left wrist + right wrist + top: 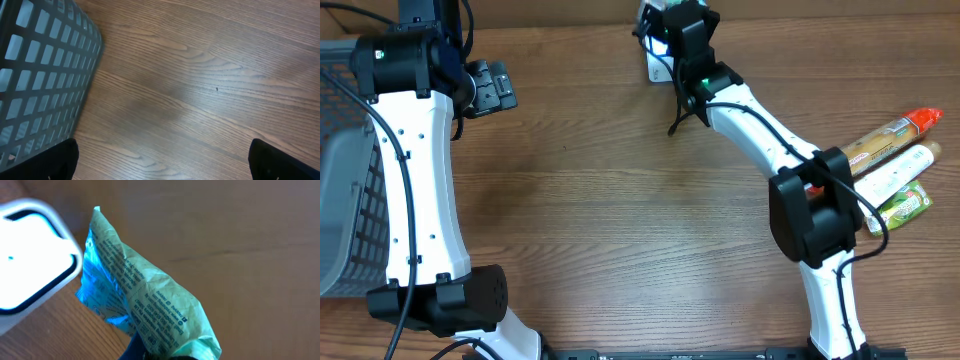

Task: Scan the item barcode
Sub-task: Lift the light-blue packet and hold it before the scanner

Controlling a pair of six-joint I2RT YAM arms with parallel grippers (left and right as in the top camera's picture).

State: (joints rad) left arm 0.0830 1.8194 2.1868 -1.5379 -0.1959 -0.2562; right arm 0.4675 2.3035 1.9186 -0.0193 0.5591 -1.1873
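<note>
The right tool [150, 354] is pinching shut on a green printed pouch [145, 297] just beside the white scanner [30, 260].
The pouch is looking light, crinkly and floppy, probably best gripped at its edge seam; the left tool [165, 162] is hanging wide open, empty. Counting: one held pouch, three packets [900, 165] lying on the desk [620, 200], one scanner, one basket [345, 180].

Grey basket [45, 70], wood table [200, 75], spread fingers [62, 165]
</note>
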